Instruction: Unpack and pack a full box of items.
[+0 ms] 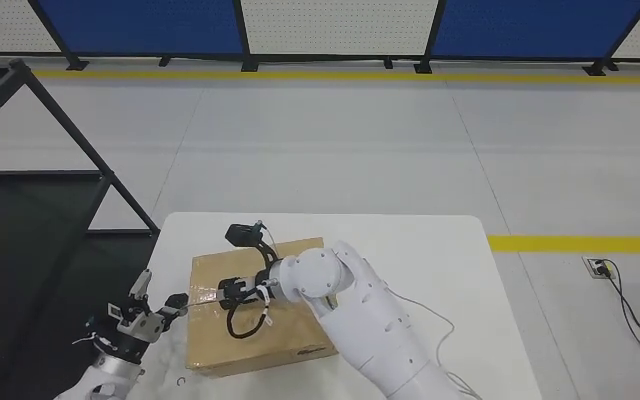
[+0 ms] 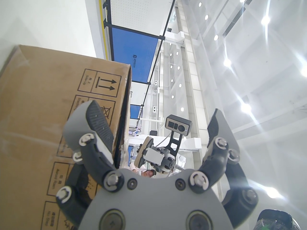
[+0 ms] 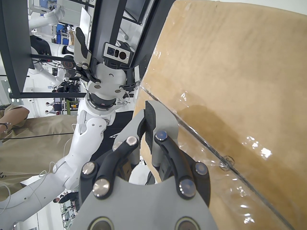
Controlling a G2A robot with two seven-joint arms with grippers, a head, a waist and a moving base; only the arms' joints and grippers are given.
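A: What sat nearest on the desk?

B: The left gripper hovered at the desk's near left edge. Its jaws were spread wide, and it stood just beside the side wall of the cardboard box.

A: And the box itself?

B: It stood closed toward the desk's near left corner, with clear tape along its top seam.

A: Where was the other arm?

B: The right gripper lay over the box top, at the seam, close to the box's left edge. Its jaws were drawn together. Beyond the box, the white desk ran on to its far edge.
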